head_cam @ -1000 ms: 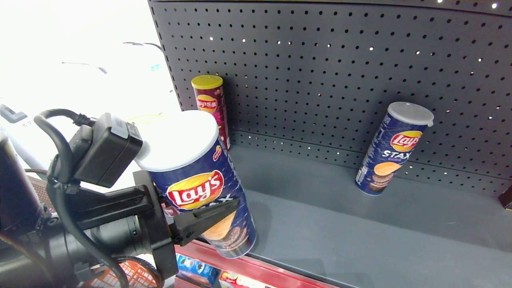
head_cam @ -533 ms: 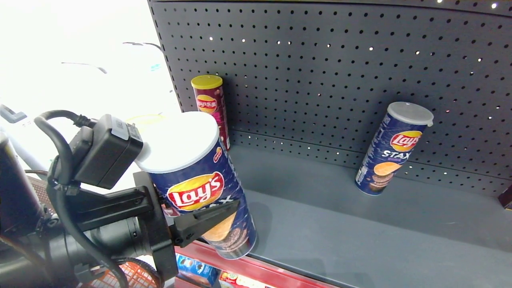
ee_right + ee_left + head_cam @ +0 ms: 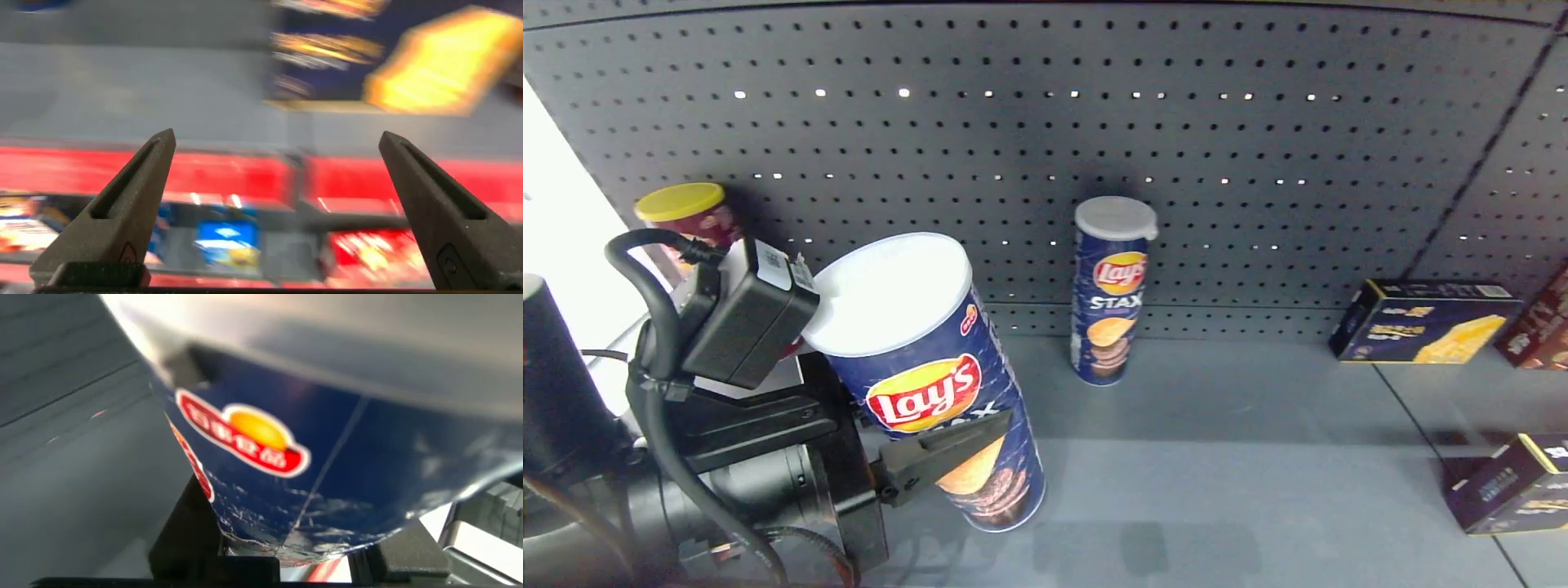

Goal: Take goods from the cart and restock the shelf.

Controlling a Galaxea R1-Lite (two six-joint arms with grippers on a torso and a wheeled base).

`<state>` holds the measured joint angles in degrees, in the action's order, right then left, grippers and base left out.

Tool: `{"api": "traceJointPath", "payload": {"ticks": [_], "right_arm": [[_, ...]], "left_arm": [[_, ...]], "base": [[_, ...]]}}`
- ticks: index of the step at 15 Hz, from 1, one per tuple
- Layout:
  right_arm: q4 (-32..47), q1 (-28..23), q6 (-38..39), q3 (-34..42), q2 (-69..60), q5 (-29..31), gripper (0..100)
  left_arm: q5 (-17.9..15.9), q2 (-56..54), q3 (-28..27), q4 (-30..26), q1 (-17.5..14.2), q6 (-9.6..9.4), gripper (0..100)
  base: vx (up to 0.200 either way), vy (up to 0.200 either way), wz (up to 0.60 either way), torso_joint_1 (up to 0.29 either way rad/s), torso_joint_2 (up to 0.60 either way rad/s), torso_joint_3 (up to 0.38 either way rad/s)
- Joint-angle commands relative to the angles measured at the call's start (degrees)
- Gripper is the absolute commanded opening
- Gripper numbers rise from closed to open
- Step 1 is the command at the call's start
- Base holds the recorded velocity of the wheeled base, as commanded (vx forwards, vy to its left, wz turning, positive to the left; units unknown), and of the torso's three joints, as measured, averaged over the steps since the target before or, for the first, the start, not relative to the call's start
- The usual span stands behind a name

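— Where is the left gripper [image 3: 947, 445]?

— At the lower left of the head view, clenched on a blue chip can [image 3: 931, 384]. One finger lies across the front of the label. The left wrist view has the blue chip can [image 3: 327, 482] pressed close up.

— Is it upright?

— No, it is tilted, lid toward the upper left and base low over the front of the grey shelf [image 3: 1217, 457]. I can't tell whether the base touches.

— What else is on the shelf?

— A second blue can [image 3: 1112, 290] stands upright at centre against the pegboard [image 3: 1045, 122], well apart from the held one. A yellow-lidded can [image 3: 682, 214] is at the upper left, partly behind the arm. A dark box [image 3: 1421, 320] lies at the right and another box [image 3: 1511, 482] at the lower right.

— And the right gripper [image 3: 286, 220]?

— Released, with its fingers spread wide before a blurred red strip.
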<state>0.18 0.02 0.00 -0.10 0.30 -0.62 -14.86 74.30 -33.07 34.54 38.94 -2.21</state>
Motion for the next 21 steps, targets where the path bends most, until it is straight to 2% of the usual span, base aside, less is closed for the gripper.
{"api": "traceJointPath", "payload": {"ticks": [1,18,19,20,21], "right_arm": [[-0.01,-0.02,0.00,0.01,0.05,-0.08,100],[-0.27,0.24,-1.05,-0.69,0.05,-0.96,100],[-1.68,0.42,0.09,-3.68,2.16,-0.87,100],[-2.47,4.11,2.20,-10.98,12.97,-2.10,100],[-2.64,6.66,2.20,-12.82,13.76,-3.07,100]], "left_arm": [[0.01,-0.12,0.03,0.01,-0.09,0.01,0],[0.09,-1.35,0.29,-0.52,-0.62,0.10,0],[0.09,-1.44,-0.15,-0.43,-0.79,0.10,0],[-0.17,-1.35,-1.29,-0.52,-2.46,0.27,0],[-0.43,-1.35,-1.20,-0.52,-2.73,0.27,0]], "base": [[0.000,0.000,0.00,0.000,0.00,0.000],[0.000,0.000,0.00,0.000,0.00,0.000],[0.000,0.000,0.00,0.000,0.00,0.000],[0.000,0.000,0.00,0.000,0.00,0.000],[0.000,0.000,0.00,0.000,0.00,0.000]]}}
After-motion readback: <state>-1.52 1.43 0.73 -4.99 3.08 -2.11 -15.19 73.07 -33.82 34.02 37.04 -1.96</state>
